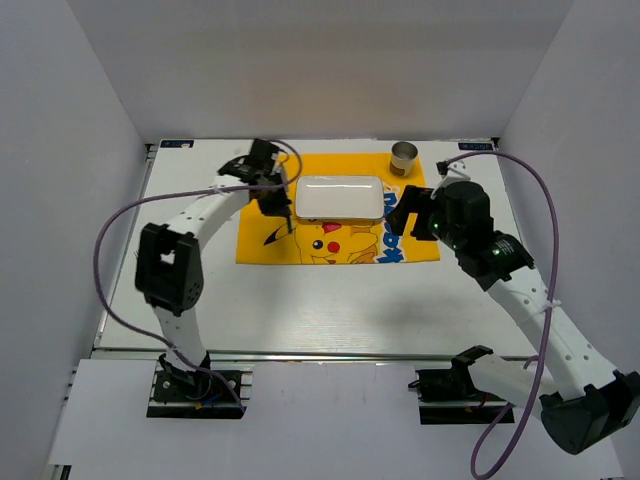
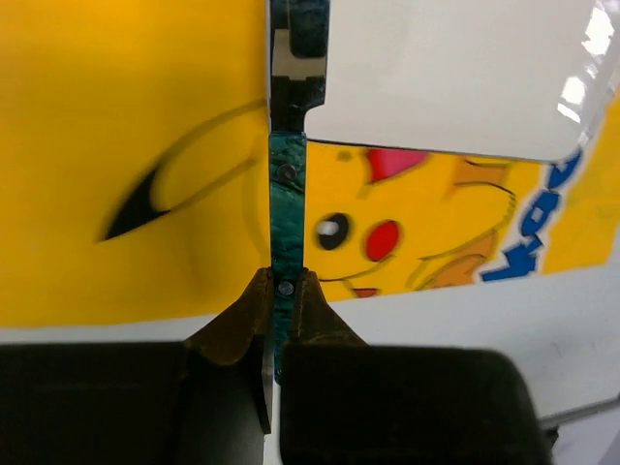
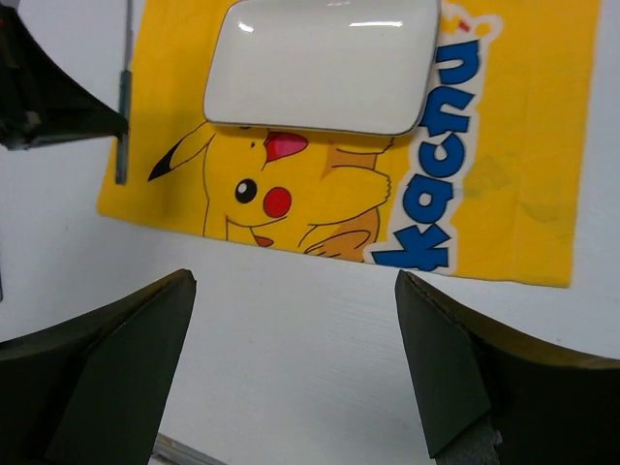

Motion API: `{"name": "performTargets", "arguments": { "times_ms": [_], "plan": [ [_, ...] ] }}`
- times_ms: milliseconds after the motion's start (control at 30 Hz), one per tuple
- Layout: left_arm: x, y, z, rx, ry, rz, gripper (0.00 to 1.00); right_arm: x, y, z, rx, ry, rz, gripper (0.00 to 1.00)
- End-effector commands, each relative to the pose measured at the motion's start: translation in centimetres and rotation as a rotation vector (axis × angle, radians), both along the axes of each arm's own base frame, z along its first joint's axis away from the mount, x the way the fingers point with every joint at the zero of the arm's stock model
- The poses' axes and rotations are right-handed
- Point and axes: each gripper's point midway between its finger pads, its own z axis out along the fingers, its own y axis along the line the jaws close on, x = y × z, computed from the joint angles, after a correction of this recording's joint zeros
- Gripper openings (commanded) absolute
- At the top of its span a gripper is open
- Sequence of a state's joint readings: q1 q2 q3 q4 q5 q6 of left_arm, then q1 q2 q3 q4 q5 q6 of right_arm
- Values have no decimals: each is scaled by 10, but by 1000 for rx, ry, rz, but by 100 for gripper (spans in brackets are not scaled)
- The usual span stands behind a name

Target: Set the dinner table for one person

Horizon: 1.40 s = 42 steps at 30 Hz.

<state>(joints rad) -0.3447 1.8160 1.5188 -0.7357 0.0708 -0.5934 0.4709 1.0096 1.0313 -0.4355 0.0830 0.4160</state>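
Note:
The white dinner table [image 1: 330,300] bears a yellow cartoon placemat [image 1: 262,243] with a white rectangular plate [image 1: 338,198] on it. My left gripper [image 1: 272,192] is shut on a green-handled utensil [image 1: 288,222] just left of the plate. In the left wrist view the gripper [image 2: 281,286] pinches the green handle [image 2: 288,213], which runs over the placemat [image 2: 116,116] toward the plate's left edge [image 2: 436,68]; its head is partly hidden. My right gripper [image 1: 400,212] is open and empty over the placemat's right part; its view [image 3: 295,291] shows bare table below the plate [image 3: 325,63].
A small metal cup [image 1: 404,156] stands at the back right, on the placemat. White walls close in the table on three sides. The right wrist view also shows the utensil [image 3: 123,126] on the placemat's left edge [image 3: 523,145].

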Motion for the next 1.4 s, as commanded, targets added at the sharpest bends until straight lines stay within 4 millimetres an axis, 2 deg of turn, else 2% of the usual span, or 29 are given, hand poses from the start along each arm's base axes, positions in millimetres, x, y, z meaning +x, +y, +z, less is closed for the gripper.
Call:
{"name": "performTargets", "arguments": {
  "times_ms": [0,33,67,100,133,167,200,233,267,300,333,400,467,533,567,667,733,867,967,1067,1133,1367],
  "plan": [
    [0,-70,17,-47,-21,-104,0,1,-30,39,-24,-75,-131,89],
    [1,-84,2,-30,14,-110,0,0,-34,42,-28,-74,-150,89],
    [-7,-108,3,-31,11,-160,0,-4,-38,41,-40,-53,-164,89],
    [0,-124,15,-54,-21,-162,0,-2,-43,48,-44,-57,-191,89],
    [1,-138,6,-61,-12,-167,0,-3,-45,50,-45,-51,-202,89],
    [-5,-156,7,-74,-14,-196,0,-5,-49,47,-59,-32,-212,89],
    [-1,-170,18,-100,-40,-211,0,-6,-51,50,-56,-35,-223,89],
    [-2,-181,2,-92,-10,-220,0,-8,-53,51,-52,-37,-228,89],
    [-3,-192,0,-100,-5,-234,0,-11,-55,53,-49,-46,-234,89],
    [-6,-209,9,-119,-22,-255,0,-12,-58,52,-55,-40,-242,89],
    [-8,-218,-2,-114,-6,-260,0,-14,-59,53,-54,-41,-243,89],
    [-15,-236,-3,-132,-17,-277,0,-17,-61,53,-58,-35,-247,89],
    [-12,-247,-2,-165,-33,-263,0,-20,-64,54,-59,-36,-252,89],
    [-17,-266,2,-200,-46,-270,0,-23,-64,54,-58,-34,-249,89],
    [-15,-269,-5,-207,-41,-267,0,-24,-64,54,-55,-34,-249,89],
    [-16,-296,-4,-281,-66,-289,0,-26,-63,52,-52,-28,-238,89],
    [-21,-318,3,-333,-99,-311,0,-28,-64,51,-57,-21,-237,89],
    [-19,-342,-7,-376,-104,-312,0,-31,-67,50,-66,-21,-239,89],
    [-15,-349,-19,-399,-102,-304,0,-32,-67,49,-71,-18,-237,89],
    [-12,-359,-19,-444,-116,-313,0,-32,-67,47,-77,-14,-233,89],
    [-8,-361,-27,-448,-121,-303,0,-33,-67,43,-84,-9,-228,89],
    [0,-371,-33,-502,-121,-259,0,-36,-72,28,-108,5,-235,89]
  ]
}}
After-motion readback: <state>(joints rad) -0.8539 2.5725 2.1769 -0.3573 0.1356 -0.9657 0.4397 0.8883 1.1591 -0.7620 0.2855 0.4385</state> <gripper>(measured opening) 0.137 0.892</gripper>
